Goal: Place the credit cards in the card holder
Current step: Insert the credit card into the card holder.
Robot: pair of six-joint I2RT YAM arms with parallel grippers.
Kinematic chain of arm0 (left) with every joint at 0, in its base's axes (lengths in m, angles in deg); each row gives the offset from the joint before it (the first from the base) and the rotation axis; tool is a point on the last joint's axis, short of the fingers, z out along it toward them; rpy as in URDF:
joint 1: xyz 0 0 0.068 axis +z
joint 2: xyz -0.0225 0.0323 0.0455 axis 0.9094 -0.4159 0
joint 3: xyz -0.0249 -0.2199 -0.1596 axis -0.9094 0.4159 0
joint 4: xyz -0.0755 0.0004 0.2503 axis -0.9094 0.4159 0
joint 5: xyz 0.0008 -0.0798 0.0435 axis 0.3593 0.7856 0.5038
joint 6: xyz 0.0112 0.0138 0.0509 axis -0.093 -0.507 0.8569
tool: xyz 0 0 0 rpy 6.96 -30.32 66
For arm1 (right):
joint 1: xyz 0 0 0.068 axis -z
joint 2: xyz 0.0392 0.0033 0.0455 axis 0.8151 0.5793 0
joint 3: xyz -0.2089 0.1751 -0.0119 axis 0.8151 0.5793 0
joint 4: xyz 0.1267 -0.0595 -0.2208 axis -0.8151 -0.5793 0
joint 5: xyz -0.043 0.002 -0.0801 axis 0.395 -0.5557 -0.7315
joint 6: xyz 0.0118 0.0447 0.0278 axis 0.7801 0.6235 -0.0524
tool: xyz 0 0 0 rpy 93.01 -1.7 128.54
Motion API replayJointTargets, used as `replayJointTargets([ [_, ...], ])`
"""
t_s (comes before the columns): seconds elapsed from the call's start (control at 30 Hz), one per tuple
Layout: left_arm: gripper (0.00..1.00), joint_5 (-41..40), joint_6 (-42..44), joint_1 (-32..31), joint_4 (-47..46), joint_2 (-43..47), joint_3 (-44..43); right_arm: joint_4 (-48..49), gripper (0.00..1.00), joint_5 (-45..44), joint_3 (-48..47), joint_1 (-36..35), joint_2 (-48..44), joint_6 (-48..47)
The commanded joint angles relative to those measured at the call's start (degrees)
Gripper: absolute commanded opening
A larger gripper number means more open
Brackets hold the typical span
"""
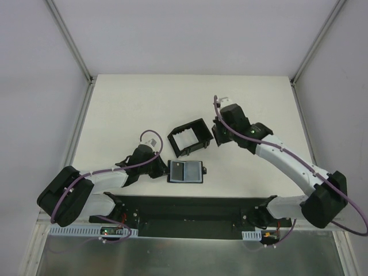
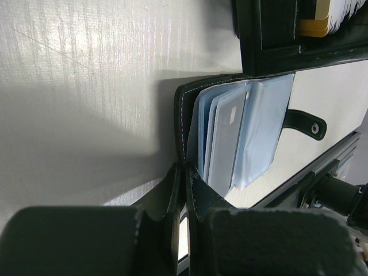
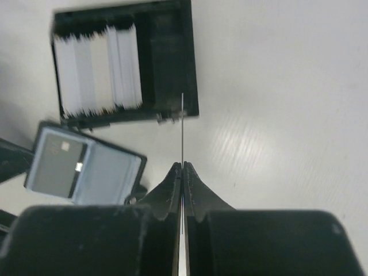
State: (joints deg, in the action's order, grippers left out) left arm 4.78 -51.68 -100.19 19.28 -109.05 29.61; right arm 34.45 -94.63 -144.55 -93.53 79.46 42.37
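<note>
Step in hand: card picked, carry to come.
Right pincer point(image 3: 182, 168) clenched on one credit card point(image 3: 182, 121), edge-on, at 3 o'clock of tray point(image 3: 167, 63).
Left pincer point(image 2: 184, 172) clenched on open card holder point(image 1: 185, 171), pinching its 9 o'clock flap.
Next: swing card toward 8 o'clock, align with sleeve.

White table point(image 1: 144, 98) with faint sheen, pale grey walls point(image 1: 184, 34) on three sides, metal struts point(image 1: 69, 37) at far corners, soft even light
</note>
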Motion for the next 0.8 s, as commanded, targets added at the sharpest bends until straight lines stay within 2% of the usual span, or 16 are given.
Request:
replayJointTargets([
  [0.0,0.00,-1.66,3.28,0.49,7.39,-1.36,1.55,-1.40,0.00,-2.30,10.83,-1.05,-5.68,8.73],
  [0.3,0.00,-1.48,3.54,0.49,7.39,-0.83,1.90,10.47,0.00,-0.01,23.69,-2.11,-1.92,13.40],
  [0.43,0.00,-1.48,3.19,0.49,7.39,-0.57,2.25,11.27,0.01,-1.07,24.13,-2.90,0.28,13.40],
  [0.67,0.00,-1.49,3.45,0.49,7.48,-1.09,1.90,11.53,0.11,-2.03,25.01,-3.07,2.48,13.40],
  [0.77,0.00,-1.31,3.45,0.49,7.39,-1.45,1.64,11.79,0.11,-1.60,24.75,-3.07,3.53,13.40],
])
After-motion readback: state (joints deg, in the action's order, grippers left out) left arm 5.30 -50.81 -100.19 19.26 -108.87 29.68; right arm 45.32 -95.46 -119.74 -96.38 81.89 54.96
